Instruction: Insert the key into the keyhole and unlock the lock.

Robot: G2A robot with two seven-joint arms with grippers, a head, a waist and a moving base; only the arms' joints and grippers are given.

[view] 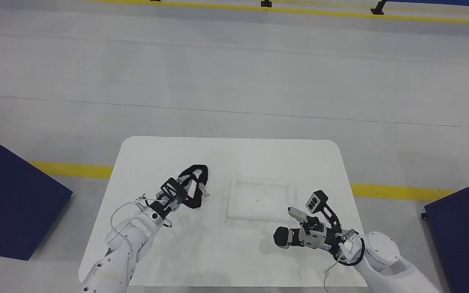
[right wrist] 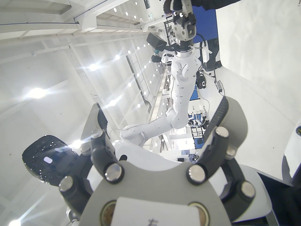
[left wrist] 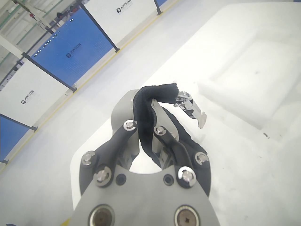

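Grey floor (view: 234, 73) striped with yellow lines surrounds the white table (view: 308, 157), and blue panels (view: 22, 205) stand off its 9 and 3 o'clock sides. A shallow white tray (view: 249, 205) lies at the table's centre, with bare surface between it and the 12 o'clock edge. The left gripper (view: 199, 184) sits at 9 o'clock of the tray, with a narrow strip of table between them. Its grey fingers (left wrist: 162, 90) are pinched on the black sleeve of a shiny metal lock (left wrist: 188, 105), which juts past the fingertips toward the tray. Whether a key sits in it cannot be told. The right gripper (view: 299, 218) is at 4 o'clock of the tray, just off its corner, claw spread wide. Open table lies between it and the 6 o'clock edge.
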